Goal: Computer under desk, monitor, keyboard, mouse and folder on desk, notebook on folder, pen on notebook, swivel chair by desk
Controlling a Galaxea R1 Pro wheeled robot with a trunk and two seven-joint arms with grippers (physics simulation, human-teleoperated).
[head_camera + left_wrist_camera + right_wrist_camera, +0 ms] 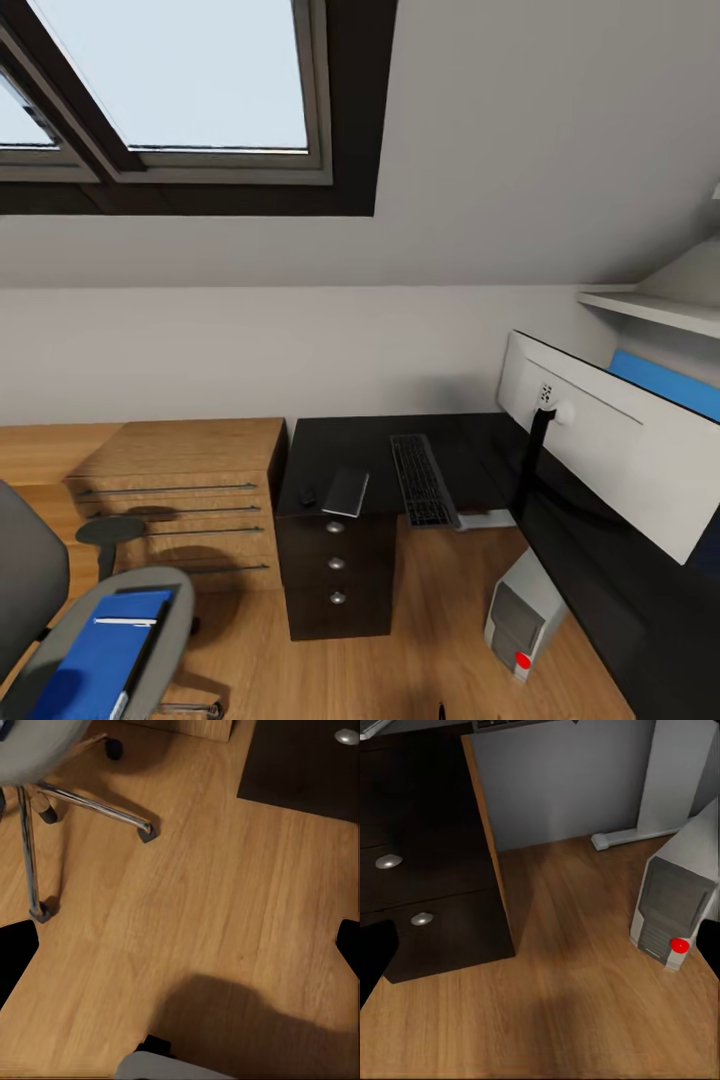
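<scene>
The black-topped desk (455, 450) runs along the wall and down the right side. On it stand the monitor (610, 460), showing its white back, the keyboard (422, 480), the dark grey notebook (346, 491) and a small black mouse (309, 494). Under the desk sits the grey computer (525, 615) (679, 907). At lower left, the swivel chair (35, 585) carries the blue folder (95, 660) with the white pen (125, 621) on it. My left gripper (180, 952) hangs open over bare floor near the chair's chrome base (90, 802). The right gripper (540, 949) is open above the floor between drawer unit and computer.
A light wooden dresser (180, 490) stands left of the desk's black drawer unit (335, 575) (427, 870). A white desk leg (675, 772) rises behind the computer. Wood floor (440, 640) lies open between chair, drawers and computer. A sloped ceiling with a skylight (180, 80) is overhead.
</scene>
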